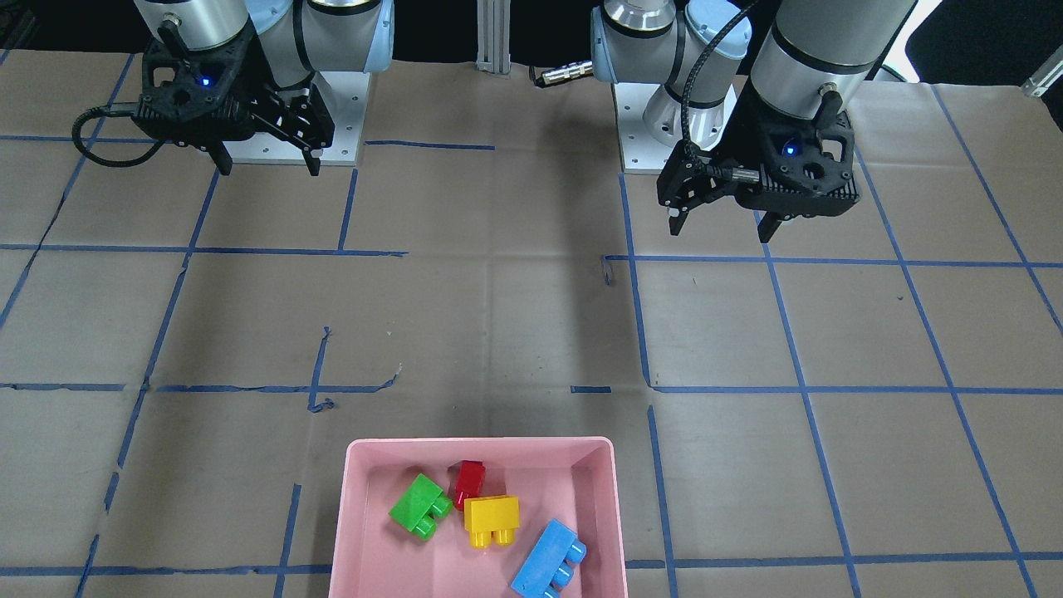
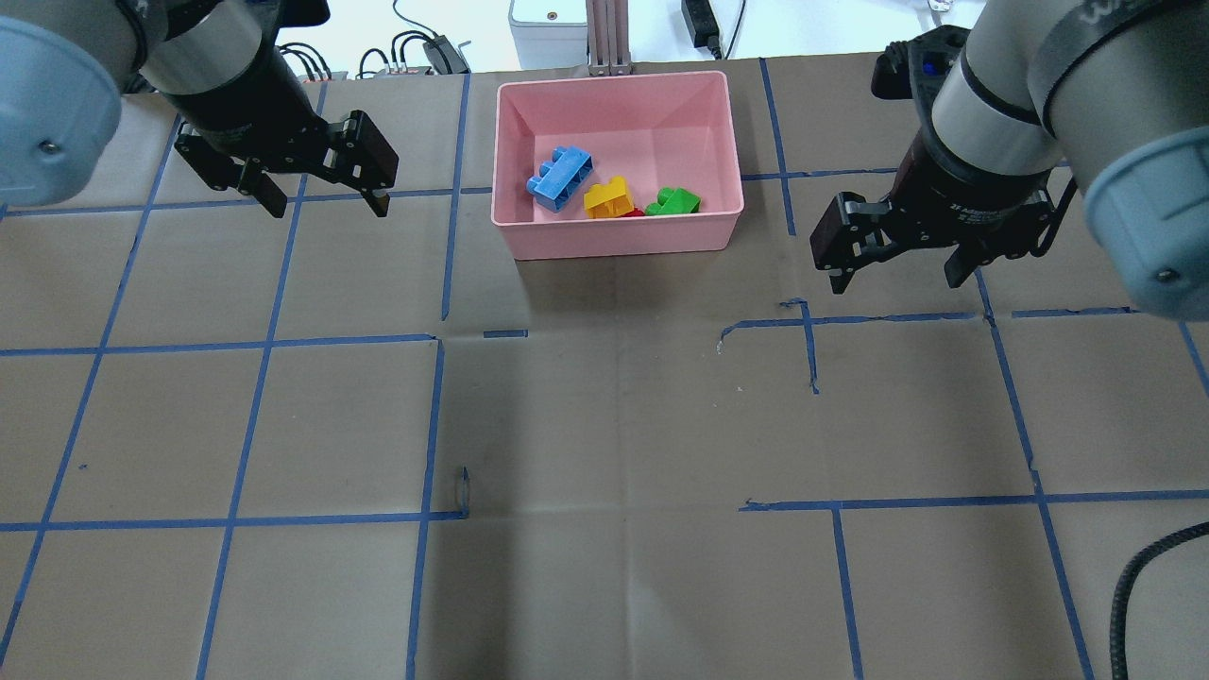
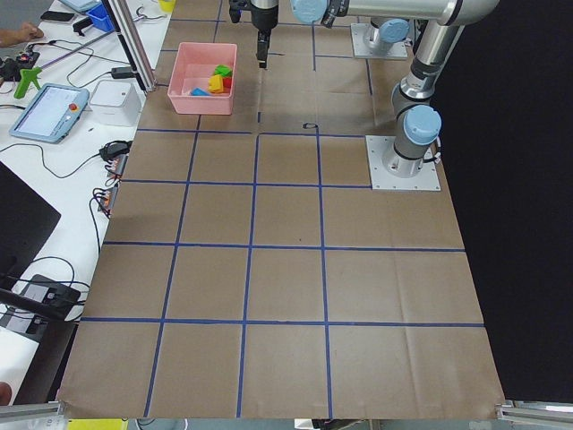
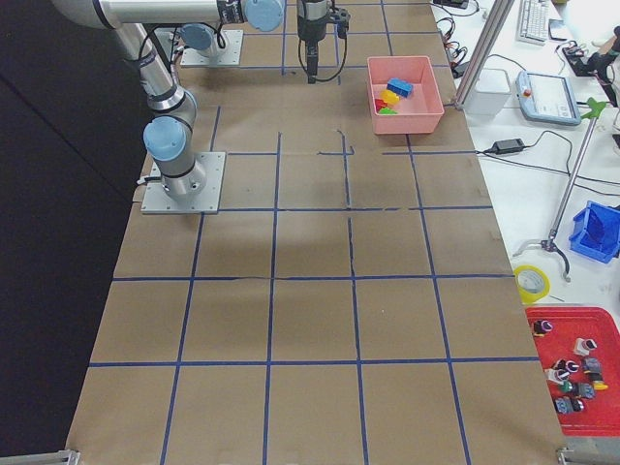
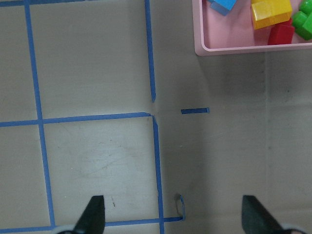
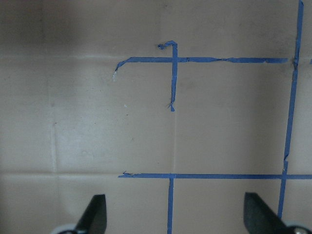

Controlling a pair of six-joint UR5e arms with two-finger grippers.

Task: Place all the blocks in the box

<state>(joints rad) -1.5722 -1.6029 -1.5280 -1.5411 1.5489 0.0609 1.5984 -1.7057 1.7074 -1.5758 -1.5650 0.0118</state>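
Note:
All the blocks lie inside the pink box [image 1: 482, 445]: the green block [image 1: 421, 506], the red block [image 1: 470, 482], the yellow block [image 1: 492, 517] and the light-blue block [image 1: 548, 561]. Overhead, the box [image 2: 614, 247] holds the blue [image 2: 560, 177], yellow [image 2: 606, 197] and green [image 2: 673, 200] blocks; the red one is mostly hidden behind the near wall. My left gripper [image 2: 329, 208] is open and empty, above the table to the box's left. My right gripper [image 2: 896, 281] is open and empty, to the box's right. The left wrist view shows the box corner [image 5: 243, 47].
The table is brown paper with a blue tape grid. The two arm bases stand at the robot's edge of the table. Cables, a tablet and white boxes sit on the side bench beyond the box [image 3: 203, 76].

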